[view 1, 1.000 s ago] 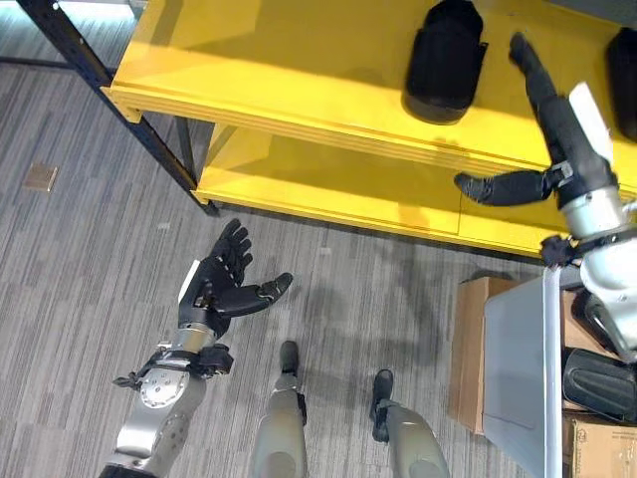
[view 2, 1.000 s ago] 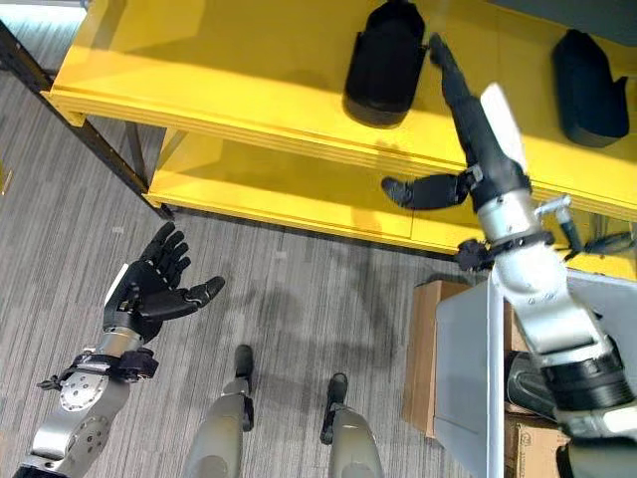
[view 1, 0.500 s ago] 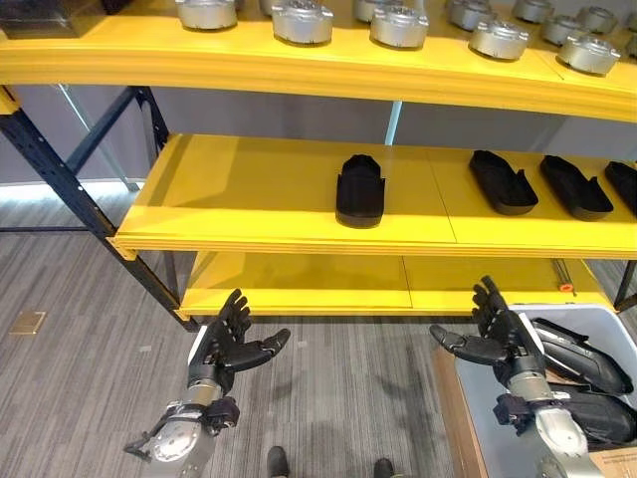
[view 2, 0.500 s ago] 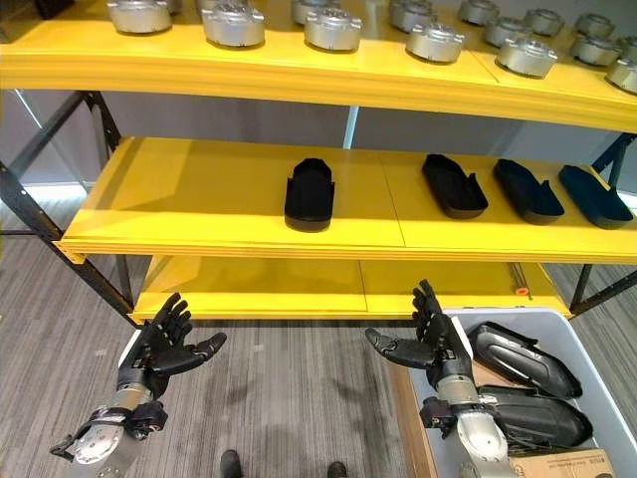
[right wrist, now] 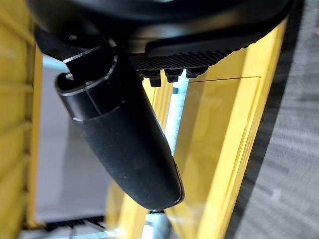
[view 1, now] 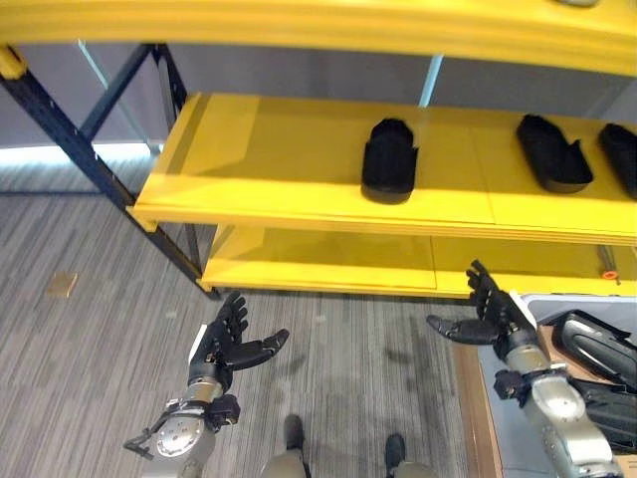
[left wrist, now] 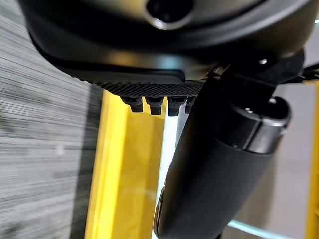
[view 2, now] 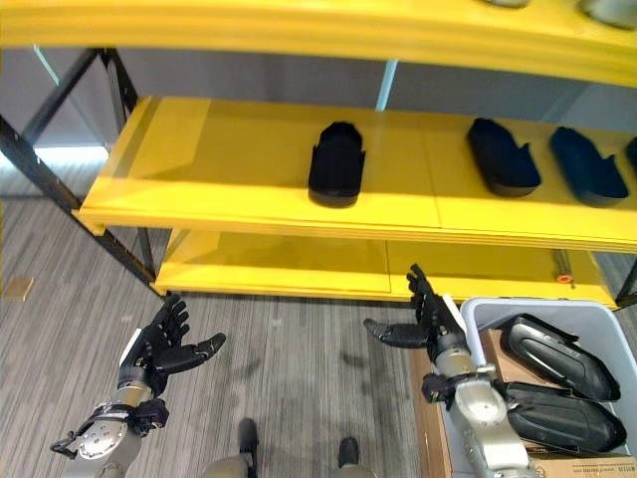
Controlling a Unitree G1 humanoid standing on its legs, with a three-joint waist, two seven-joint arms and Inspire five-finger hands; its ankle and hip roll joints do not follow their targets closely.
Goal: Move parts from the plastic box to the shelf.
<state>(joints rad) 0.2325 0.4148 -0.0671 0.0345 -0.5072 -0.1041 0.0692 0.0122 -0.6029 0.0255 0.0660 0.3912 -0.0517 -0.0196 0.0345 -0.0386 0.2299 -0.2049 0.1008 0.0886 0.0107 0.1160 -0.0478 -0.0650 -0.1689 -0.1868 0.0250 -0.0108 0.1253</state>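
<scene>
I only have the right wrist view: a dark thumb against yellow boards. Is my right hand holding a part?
Observer: No. The right hand is open and empty, raised beside the plastic box.
Operator: Anything left in that box?
Observer: Two dark parts lie in it.
Operator: And on the shelf?
Observer: One black part sits mid-shelf, with more dark parts to its right.
Operator: Left hand?
Observer: The left hand is open, empty, over the floor.
</scene>
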